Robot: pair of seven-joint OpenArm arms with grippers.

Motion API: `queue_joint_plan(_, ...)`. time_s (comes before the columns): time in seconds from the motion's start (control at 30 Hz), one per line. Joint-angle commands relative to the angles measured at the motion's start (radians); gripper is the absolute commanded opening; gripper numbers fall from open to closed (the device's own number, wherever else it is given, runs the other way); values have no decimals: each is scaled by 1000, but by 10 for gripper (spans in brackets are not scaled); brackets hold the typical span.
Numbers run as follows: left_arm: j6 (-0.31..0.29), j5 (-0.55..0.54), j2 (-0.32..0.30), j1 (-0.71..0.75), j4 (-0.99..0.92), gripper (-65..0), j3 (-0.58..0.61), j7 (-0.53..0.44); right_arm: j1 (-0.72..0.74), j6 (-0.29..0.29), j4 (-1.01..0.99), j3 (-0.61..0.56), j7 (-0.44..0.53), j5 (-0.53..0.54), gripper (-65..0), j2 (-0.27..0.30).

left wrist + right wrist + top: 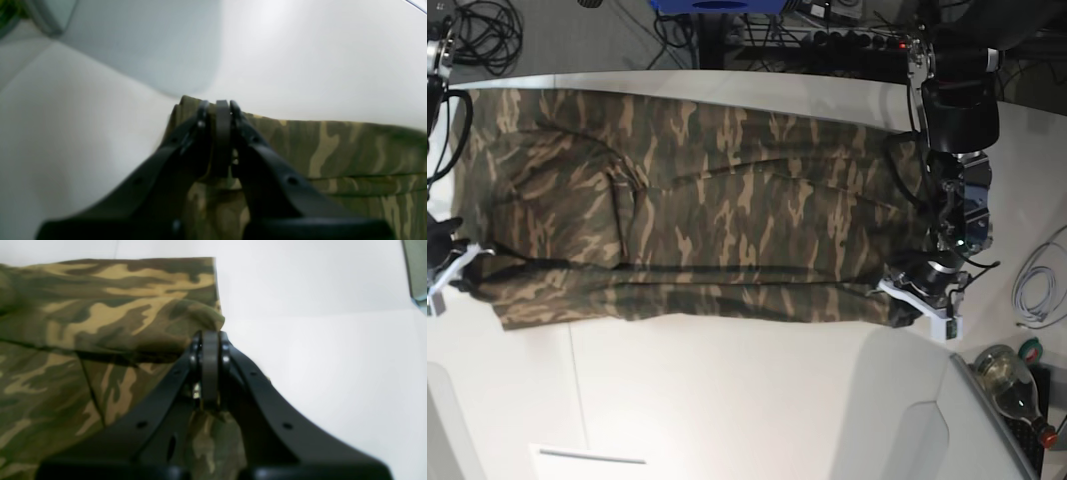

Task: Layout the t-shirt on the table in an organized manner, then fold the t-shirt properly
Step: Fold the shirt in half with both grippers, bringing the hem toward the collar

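The left claw, seen from its own wrist camera, stands pressed together on a fold of the t-shirt, the black jaws meeting at a corner of the camouflage cloth. The fabric runs from the claw's tip away to the right of the picture and down beneath the jaws; the white bench lies bare beyond and to the left of it. The picture is soft, so the exact edge of cloth held cannot be made out.

From the right wrist camera, the right claw is likewise pinched shut on the t-shirt, gripping a bunched corner of it. The shirt spreads from the claw to the left of the picture, with a straight hem edge above the jaws and a scrap of cloth showing between the fingers lower down. To the right of the claw the white bench is bare.

The base view shows the t-shirt laid out long across the bench, reaching nearly from one side of the picture to the other. The left claw sits at the shirt's lower corner on the right of the picture, and the right claw at its lower corner on the left, the cloth stretched between them. A wine bottle and coiled cable lie off to the right, apart from the shirt.
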Motion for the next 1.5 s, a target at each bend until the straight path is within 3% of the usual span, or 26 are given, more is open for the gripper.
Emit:
queue_joint_plan(0.0, 4, -27, -22, -12, 28, -650, -3, -31, -1, -1, 49, 6, 26, 13, -650, 26)
queue_joint_plan(0.2, 4, -74, -74, 41, 40, -650, -1, -25, -52, -6, 127, 43, -65, 15, -650, 26)
queue_joint_plan(0.3, 4, -74, -74, 67, 41, -650, -1, -25, -77, -3, 129, 99, -82, 15, -650, 25)
queue_joint_plan(0.5, 4, -80, -74, 116, 68, -650, -1, -25, -129, -1, 144, 106, -103, 15, -650, 23)
queue_joint_plan(0.77, 4, -93, -74, 162, 120, -650, 8, -23, -196, -1, 239, 107, -135, 17, -650, -18)
queue_joint_plan(1.03, 4, -93, -79, 225, 186, -650, 0, -22, -265, -1, 396, 150, -286, 17, -650, -66)
queue_joint_plan(1.47, 4, -93, -79, 310, 428, -650, -3, 147, -382, -1, 556, 205, -395, 15, -650, -87)
